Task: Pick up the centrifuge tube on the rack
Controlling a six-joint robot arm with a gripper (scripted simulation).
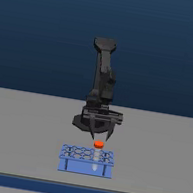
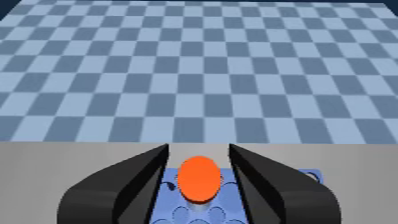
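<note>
- Wrist view: gripper (image 2: pixel 199 165) spread apart, straddling orange cap of centrifuge tube (image 2: pixel 199 179), no contact visible.
- Tube seated in rack (image 1: pixel 86 159), right of centre in exterior view.
- Approach step, likely; next: descend slightly, close on cap, lift straight.

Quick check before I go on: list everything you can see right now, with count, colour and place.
centrifuge tube: one, pale body with an orange-red cap, standing upright in the rack toward the exterior view's right, its cap between the fingers in the wrist view.
rack: one, blue with round holes, on the table in front of the arm.
table: one, grey, under the rack and the arm.
floor: blue-grey checkered, beyond the table edge in the wrist view.
arm: one, black, upright behind the rack.
gripper: one, black, just above the rack, fingers apart on either side of the cap.
</note>
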